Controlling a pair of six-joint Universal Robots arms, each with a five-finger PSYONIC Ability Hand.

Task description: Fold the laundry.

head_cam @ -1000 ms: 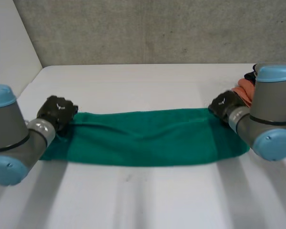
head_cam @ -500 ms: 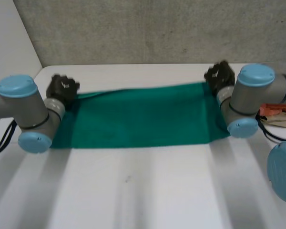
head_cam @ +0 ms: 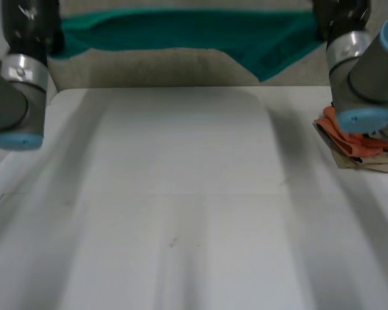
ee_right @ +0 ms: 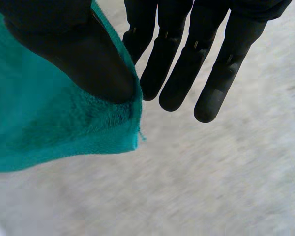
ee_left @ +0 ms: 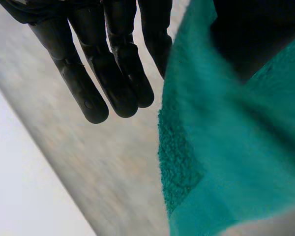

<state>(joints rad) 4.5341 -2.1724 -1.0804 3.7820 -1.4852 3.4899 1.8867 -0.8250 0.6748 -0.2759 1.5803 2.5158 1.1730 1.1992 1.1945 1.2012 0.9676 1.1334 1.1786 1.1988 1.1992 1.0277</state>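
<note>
Towel [head_cam: 181, 32] held spread in the air above the far edge of the table [head_cam: 181, 194], clear of its surface. My left hand [head_cam: 27, 26] is above the table's far left corner and my right hand [head_cam: 339, 16] above its far right corner. Each hand pinches one end of the cloth between the thumb and a straight finger, and the other fingers stand free beside it. I judge that I hold it up and stretched so that it hangs open and can be laid flat for a fold. The cloth is deep green terry with a looped nap. Its lower edge hangs unevenly and dips lowest near my right hand. A pile of orange and beige cloths [head_cam: 362, 145] rests at the table's right edge, well apart from the towel.
</note>
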